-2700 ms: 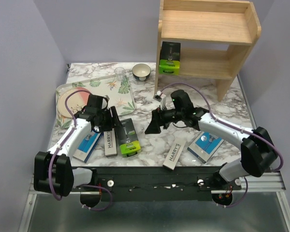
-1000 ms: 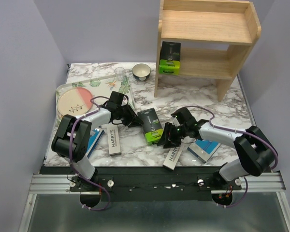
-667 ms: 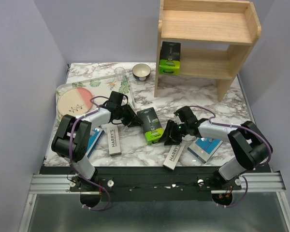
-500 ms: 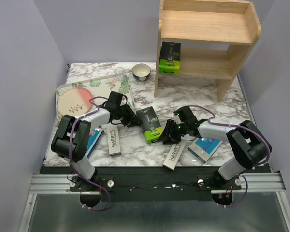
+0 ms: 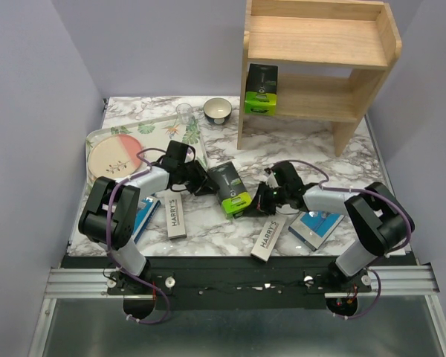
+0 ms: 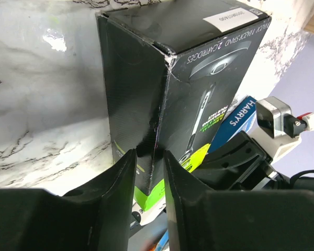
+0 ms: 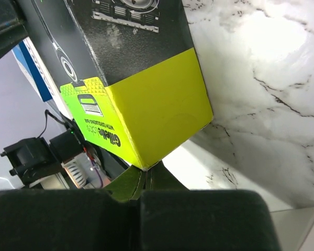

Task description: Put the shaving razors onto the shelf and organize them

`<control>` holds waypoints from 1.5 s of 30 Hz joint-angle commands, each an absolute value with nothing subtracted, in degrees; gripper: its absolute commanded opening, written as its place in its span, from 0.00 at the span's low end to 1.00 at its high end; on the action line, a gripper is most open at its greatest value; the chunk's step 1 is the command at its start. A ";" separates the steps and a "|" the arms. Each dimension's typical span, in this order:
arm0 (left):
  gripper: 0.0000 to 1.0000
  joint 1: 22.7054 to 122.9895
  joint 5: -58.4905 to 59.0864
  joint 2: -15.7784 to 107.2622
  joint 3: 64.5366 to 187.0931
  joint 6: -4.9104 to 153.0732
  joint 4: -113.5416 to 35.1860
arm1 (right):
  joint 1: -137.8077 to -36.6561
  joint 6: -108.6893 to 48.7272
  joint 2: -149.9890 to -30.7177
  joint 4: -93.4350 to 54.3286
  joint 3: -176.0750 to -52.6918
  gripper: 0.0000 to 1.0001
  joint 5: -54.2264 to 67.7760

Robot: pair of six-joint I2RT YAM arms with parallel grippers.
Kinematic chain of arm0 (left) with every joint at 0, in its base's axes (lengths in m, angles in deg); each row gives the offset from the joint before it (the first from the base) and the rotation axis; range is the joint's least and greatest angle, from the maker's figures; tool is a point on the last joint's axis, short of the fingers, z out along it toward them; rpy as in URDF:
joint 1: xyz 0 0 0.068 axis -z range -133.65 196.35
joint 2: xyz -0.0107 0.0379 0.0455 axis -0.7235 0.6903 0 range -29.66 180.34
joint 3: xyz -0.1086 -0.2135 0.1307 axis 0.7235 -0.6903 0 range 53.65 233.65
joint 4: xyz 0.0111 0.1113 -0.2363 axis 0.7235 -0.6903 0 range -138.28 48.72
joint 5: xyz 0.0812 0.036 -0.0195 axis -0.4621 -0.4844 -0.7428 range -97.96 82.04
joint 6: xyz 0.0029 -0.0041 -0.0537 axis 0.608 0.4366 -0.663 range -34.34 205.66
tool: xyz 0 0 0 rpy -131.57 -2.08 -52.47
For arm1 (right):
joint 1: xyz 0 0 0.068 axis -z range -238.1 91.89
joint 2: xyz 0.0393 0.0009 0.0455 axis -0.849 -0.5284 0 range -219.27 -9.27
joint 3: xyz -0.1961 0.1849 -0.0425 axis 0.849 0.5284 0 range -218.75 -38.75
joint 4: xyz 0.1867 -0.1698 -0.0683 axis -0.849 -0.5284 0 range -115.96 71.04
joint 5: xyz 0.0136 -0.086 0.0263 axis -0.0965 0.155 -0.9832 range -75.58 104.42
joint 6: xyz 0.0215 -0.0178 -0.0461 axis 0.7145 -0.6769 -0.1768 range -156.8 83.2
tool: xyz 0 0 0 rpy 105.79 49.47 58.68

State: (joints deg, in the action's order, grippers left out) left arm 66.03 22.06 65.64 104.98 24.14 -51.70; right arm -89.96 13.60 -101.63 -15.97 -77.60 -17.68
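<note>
A black razor box with a lime-green end (image 5: 232, 190) lies slanted at mid-table between my grippers. My left gripper (image 5: 206, 182) is at its black end. In the left wrist view its jaws stand narrowly apart (image 6: 149, 152), and the box (image 6: 220, 68) shows through the gap with nothing pinched. My right gripper (image 5: 256, 202) is shut, and its tips (image 7: 146, 170) touch the lime corner (image 7: 157, 99). A second black-and-green box (image 5: 261, 89) stands on the shelf's (image 5: 320, 100) lower tier. Two white HARRY'S boxes (image 5: 175, 214) (image 5: 269, 234) and two blue packs (image 5: 137, 217) (image 5: 317, 224) lie near the front.
A floral tray (image 5: 157, 128) at the left holds a pink plate (image 5: 113, 155) and a clear glass (image 5: 184, 113). A small bowl (image 5: 218, 110) sits beside the shelf's left panel. The shelf's top tier is bare.
My right gripper has closed and pressed in against the box's green end. My left jaws have narrowed a good deal. The box has turned slightly between them.
</note>
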 commanded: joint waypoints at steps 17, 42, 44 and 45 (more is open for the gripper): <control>0.98 60.67 29.29 57.24 86.61 10.09 -29.35 | -88.43 11.36 -100.06 -15.27 -91.13 0.01 -20.74; 0.90 66.39 33.61 65.87 91.52 -1.17 -10.46 | -92.73 13.65 -99.97 -14.48 -89.99 0.01 -18.98; 0.85 66.39 34.22 67.10 92.58 -2.23 -8.42 | -92.73 13.74 -99.89 -14.48 -89.64 0.01 -18.72; 0.78 66.30 34.49 67.28 92.84 -2.66 -6.67 | -92.65 13.74 -99.89 -14.39 -89.38 0.01 -18.89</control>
